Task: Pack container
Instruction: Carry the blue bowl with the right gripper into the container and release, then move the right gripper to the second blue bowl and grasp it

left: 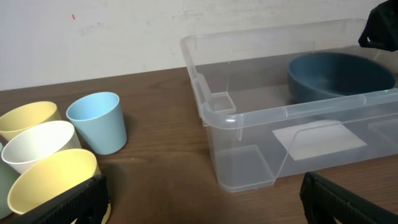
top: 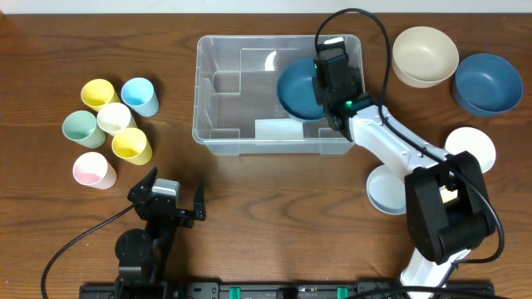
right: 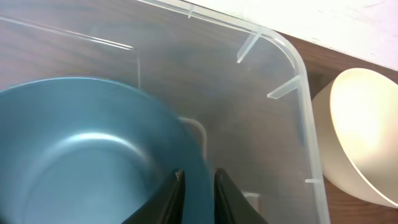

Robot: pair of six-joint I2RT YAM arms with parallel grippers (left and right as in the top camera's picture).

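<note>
The clear plastic container (top: pixel 218 91) stands at the table's back middle; it also shows in the left wrist view (left: pixel 249 118) and the right wrist view (right: pixel 292 68). My right gripper (top: pixel 332 79) is inside its right end, opening at the rim of a dark blue bowl (top: pixel 298 90). In the right wrist view the fingers (right: pixel 198 186) stand slightly apart at that bowl's rim (right: pixel 81 137). The bowl shows in the left wrist view (left: pixel 339 74) too. My left gripper (top: pixel 166 203) is open and empty, raised near the table's front left (left: pixel 199 199).
Several pastel cups (top: pixel 112 120) cluster at the left, seen close in the left wrist view (left: pixel 96 121). A cream bowl (top: pixel 424 54), a dark blue bowl (top: pixel 489 81), a white bowl (top: pixel 470 148) and a pale blue bowl (top: pixel 386 191) sit right of the container.
</note>
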